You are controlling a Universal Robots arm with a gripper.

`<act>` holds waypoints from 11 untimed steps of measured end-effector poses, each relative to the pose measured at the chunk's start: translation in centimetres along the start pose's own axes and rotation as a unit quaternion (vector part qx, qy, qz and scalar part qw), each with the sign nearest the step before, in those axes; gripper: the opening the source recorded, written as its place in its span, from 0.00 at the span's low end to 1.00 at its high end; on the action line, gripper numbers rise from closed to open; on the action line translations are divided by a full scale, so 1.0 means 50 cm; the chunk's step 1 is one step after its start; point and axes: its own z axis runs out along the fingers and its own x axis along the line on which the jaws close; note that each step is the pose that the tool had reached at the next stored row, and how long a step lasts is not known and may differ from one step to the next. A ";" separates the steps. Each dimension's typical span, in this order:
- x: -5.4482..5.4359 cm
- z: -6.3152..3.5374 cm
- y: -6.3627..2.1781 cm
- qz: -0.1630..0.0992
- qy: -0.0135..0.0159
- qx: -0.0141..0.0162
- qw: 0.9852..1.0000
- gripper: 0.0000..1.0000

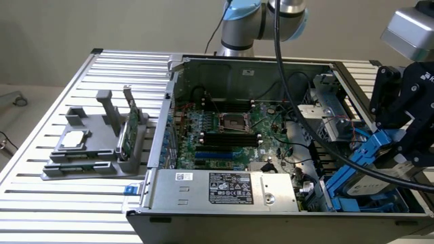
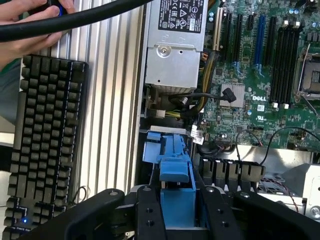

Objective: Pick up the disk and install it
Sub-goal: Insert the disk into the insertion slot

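You had the gripper (image 1: 399, 152) clenched on the blue-framed disk (image 1: 366, 175), tilted above the open computer case (image 1: 224, 76), at the exterior view's right, beside the motherboard (image 1: 230, 134).

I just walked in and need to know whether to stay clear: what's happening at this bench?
The robot's gripper is shut on the disk. It grips the disk by its blue carrier and holds it tilted over the drive bay corner of the open computer case. The disk is not seated yet. A person's hand is by a keyboard beside the case.
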 end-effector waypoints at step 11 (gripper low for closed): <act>0.002 0.000 0.000 -0.001 -0.035 -0.001 0.999 0.33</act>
